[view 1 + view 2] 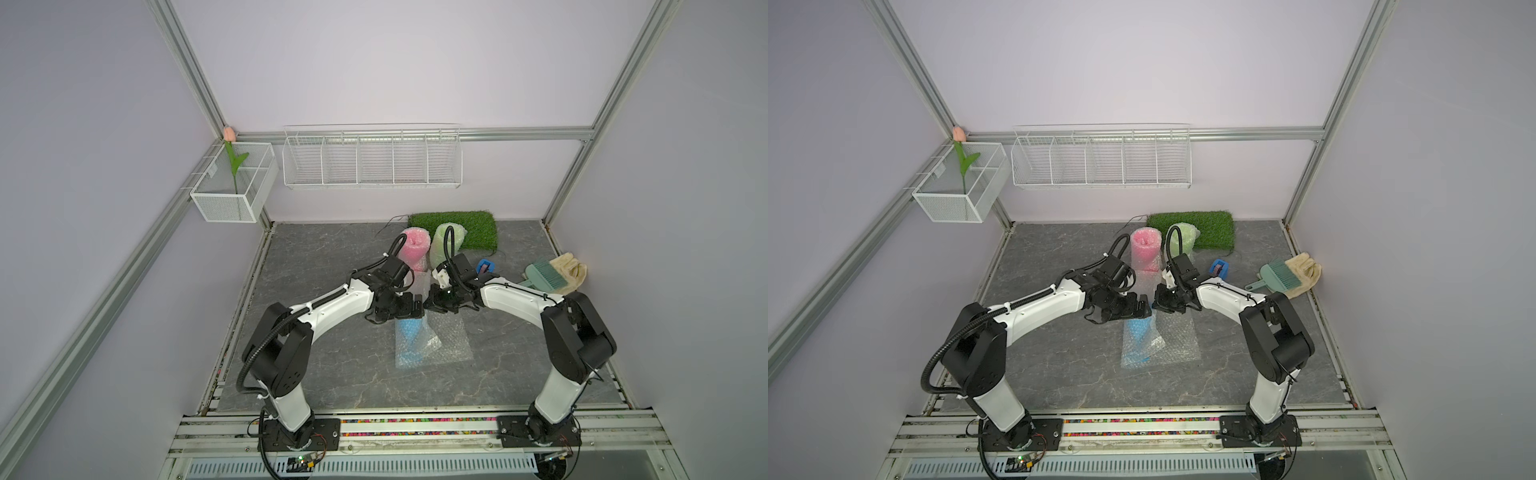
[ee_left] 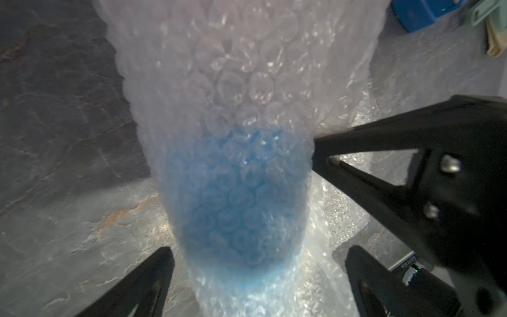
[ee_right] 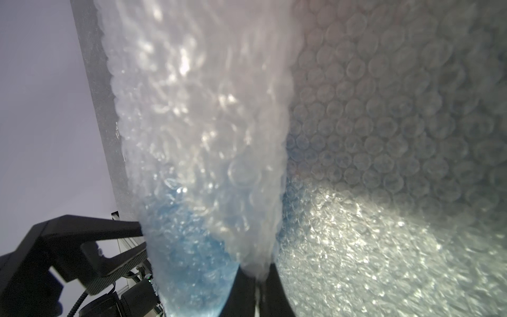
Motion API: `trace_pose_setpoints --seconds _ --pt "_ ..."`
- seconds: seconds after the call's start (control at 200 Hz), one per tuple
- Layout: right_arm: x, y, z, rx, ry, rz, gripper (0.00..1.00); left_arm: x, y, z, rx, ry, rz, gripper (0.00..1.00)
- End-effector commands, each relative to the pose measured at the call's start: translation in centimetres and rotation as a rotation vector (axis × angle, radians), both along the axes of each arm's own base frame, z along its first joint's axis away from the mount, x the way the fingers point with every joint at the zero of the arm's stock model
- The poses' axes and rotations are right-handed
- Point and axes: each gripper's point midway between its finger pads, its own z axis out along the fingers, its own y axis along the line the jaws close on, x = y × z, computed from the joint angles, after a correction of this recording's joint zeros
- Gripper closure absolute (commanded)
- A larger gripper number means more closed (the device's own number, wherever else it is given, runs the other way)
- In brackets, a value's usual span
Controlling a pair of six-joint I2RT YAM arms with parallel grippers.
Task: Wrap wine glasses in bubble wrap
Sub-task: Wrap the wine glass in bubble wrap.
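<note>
The blue wine glass lies at the table's centre, loosely rolled in a clear bubble wrap sheet, and shows in both top views. My left gripper is open, its fingers on either side of the wrapped blue glass without pressing it. My right gripper is shut on a fold of the bubble wrap beside the glass. The two grippers meet nearly tip to tip over the glass's far end. The pink glass and green glass stand wrapped behind.
A green grass mat lies at the back. A blue tape dispenser, a teal brush and a cream glove sit at the right. A wire rack and a mesh basket hang on the walls.
</note>
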Motion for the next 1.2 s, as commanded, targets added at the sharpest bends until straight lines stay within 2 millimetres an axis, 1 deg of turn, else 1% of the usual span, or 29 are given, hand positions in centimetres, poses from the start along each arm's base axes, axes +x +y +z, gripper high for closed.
trace_pose_setpoints --seconds 0.0,0.24,0.345,0.445,0.505,0.64,0.71,0.74,0.805,0.865,0.915,1.07,1.195 --pt "0.2 -1.0 -1.1 -0.046 0.007 -0.002 0.93 1.0 0.5 -0.8 0.081 -0.025 0.018 0.0" --pt "0.8 -2.3 -2.3 -0.122 0.001 0.005 0.93 1.4 0.0 -1.9 0.083 -0.017 0.009 0.0" --pt "1.0 -2.7 -2.2 -0.148 -0.008 0.004 0.93 1.5 -0.3 -2.4 0.08 -0.01 0.001 0.0" --pt "1.1 -3.3 -1.8 -0.176 -0.022 0.0 0.89 1.5 -0.5 -2.9 0.08 -0.004 -0.005 0.0" --pt "1.1 -3.7 -1.5 -0.199 -0.032 0.0 0.85 1.5 -0.6 -3.2 0.076 0.0 -0.009 0.01" --pt "0.8 -4.9 -0.1 -0.248 -0.06 -0.004 0.65 1.5 -0.9 -3.6 0.063 0.006 -0.019 0.06" --pt "0.4 -5.5 0.7 -0.268 -0.074 -0.008 0.58 1.5 -1.1 -3.6 0.051 0.007 -0.028 0.09" --pt "0.2 -5.8 1.2 -0.27 -0.078 -0.011 0.55 1.5 -1.2 -3.6 0.044 0.006 -0.032 0.1" --pt "-0.5 -5.9 1.9 -0.258 -0.08 -0.007 0.53 1.4 -1.3 -3.5 0.017 0.008 -0.037 0.13" --pt "-1.6 -5.5 2.4 -0.219 -0.07 0.01 0.53 1.5 -1.3 -3.3 -0.026 0.012 -0.03 0.16" --pt "-2.7 -4.7 2.7 -0.178 -0.051 0.04 0.53 1.6 -1.1 -3.2 -0.063 0.016 -0.017 0.19" --pt "-6.3 -2.4 1.9 -0.125 0.021 0.139 0.56 1.9 -0.5 -2.6 -0.182 0.034 0.004 0.23" --pt "-8.5 -0.8 0.5 -0.143 0.061 0.195 0.62 2.0 0.1 -2.2 -0.272 0.055 0.019 0.26"
